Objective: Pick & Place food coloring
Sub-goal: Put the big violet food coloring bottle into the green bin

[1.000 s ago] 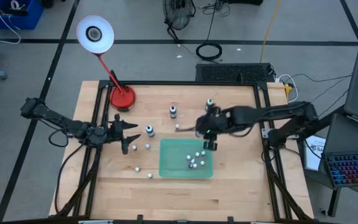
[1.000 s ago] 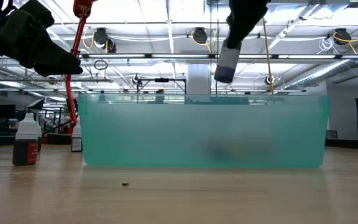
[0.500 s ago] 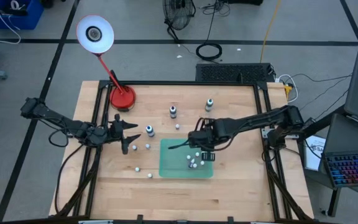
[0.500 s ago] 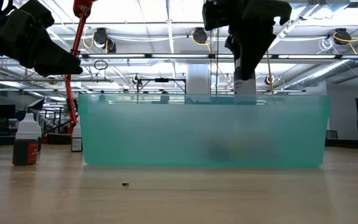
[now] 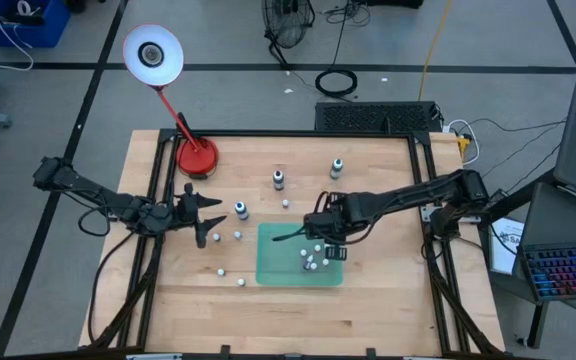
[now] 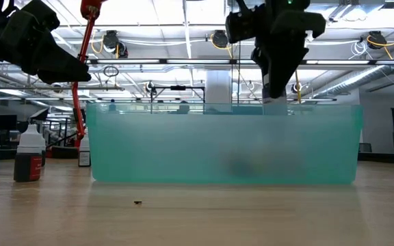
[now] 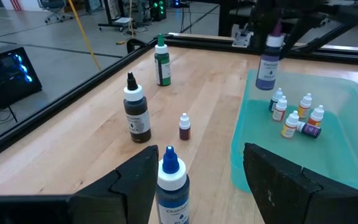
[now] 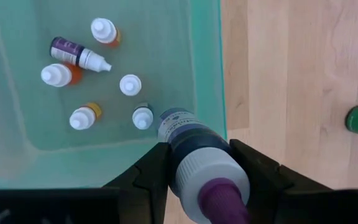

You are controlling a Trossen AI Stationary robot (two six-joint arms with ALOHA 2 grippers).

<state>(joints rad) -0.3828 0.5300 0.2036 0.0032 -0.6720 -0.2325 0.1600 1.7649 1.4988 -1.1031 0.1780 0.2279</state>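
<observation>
text: none legible | bottle labels (image 7: 174, 210): print too blurred to read

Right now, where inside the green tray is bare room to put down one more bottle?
The green tray is bare across its left half, toward the left arm. The small bottles crowd its right part, where the right gripper holds a purple-capped bottle.

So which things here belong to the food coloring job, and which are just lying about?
Job:
- purple-capped bottle in the right tool
- green tray
- small bottles in the tray
- bottles waiting on the table

Lying about:
- red lamp
- left tool, waiting open
</observation>
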